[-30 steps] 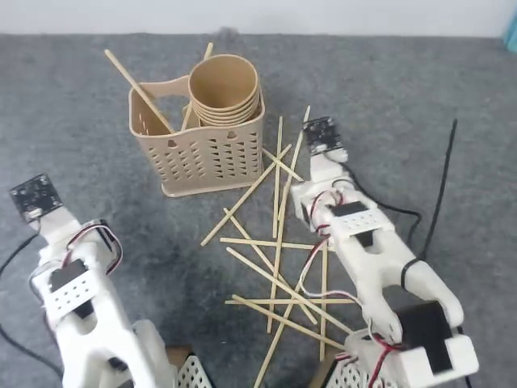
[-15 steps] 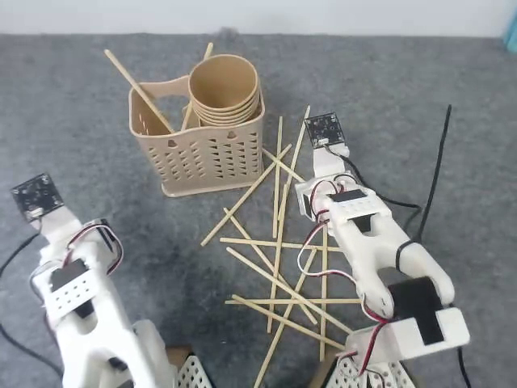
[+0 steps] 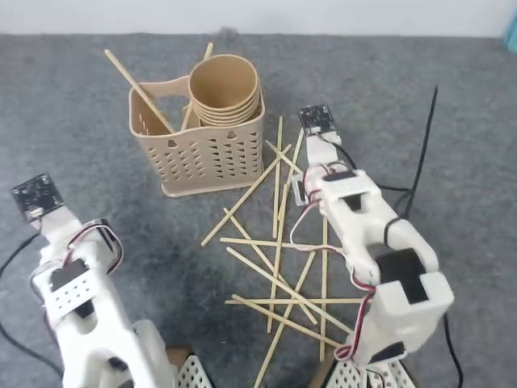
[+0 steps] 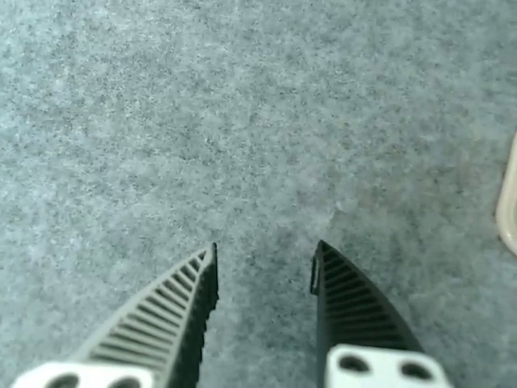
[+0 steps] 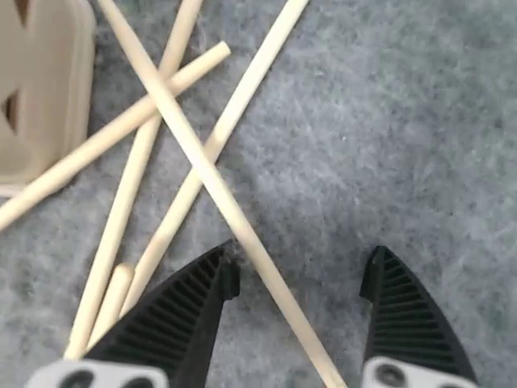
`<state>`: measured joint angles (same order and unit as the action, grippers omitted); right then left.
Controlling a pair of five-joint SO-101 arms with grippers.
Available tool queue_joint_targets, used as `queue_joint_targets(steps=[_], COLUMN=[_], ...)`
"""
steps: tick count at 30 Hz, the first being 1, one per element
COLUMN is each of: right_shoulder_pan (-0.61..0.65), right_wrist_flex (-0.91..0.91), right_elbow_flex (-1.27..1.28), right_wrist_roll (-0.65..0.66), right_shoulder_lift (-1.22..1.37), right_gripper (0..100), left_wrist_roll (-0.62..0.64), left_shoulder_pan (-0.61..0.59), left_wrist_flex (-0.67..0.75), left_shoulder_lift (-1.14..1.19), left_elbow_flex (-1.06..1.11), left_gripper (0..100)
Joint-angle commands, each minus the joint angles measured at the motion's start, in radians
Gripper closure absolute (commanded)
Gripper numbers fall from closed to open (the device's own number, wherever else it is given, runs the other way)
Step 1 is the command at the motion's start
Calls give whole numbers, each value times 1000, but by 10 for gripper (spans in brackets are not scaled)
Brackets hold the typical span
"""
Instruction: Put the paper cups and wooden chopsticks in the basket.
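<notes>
1. The left gripper [image 4: 263,252] hangs open over bare carpet [image 4: 242,105], holding nothing. It sits well apart from the pile, probably parked so the other arm has room to work.
2. The basket [image 3: 198,158] stands upright near the far side of the carpet. The paper cups [image 3: 224,85] are nested in one stack in its right half, which saves room. I count about five rims.
3. Two chopsticks [image 3: 133,81] lean in the basket beside the stack, their tips sticking out over the rim because they are longer than the basket is deep.
4. The loose chopsticks [image 3: 277,242] lie flat and crossed on the carpet between the basket and the right arm. I count roughly eleven, but the tangle makes this unsure.
5. The right gripper [image 5: 303,259] is spread wide and low over the end of the pile nearest the basket. One stick [image 5: 218,186] runs between its jaws, close to one finger, so it looks lined up to pinch that single stick. It grips nothing yet.
</notes>
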<state>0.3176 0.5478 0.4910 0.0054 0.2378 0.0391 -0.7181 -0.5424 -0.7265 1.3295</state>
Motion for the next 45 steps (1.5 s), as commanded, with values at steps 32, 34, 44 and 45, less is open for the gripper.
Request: queue_joint_targets(steps=[32, 34, 44, 45], right_shoulder_pan=[-163, -162, -170, -170], right_wrist_flex=[10, 10, 10, 10], right_elbow_flex=[61, 60, 60, 60], right_wrist_roll=[-259, -258, -259, -259], right_shoulder_lift=[-163, -159, -157, -157], right_gripper=[992, 992, 992, 992], left_wrist_roll=[-8, -8, -8, -8], left_shoulder_pan=[6, 6, 6, 6], left_wrist_flex=[18, 18, 18, 18], left_shoulder_lift=[-23, -23, -23, -23], left_elbow_flex=[-4, -4, -4, -4], left_gripper=[823, 823, 823, 823])
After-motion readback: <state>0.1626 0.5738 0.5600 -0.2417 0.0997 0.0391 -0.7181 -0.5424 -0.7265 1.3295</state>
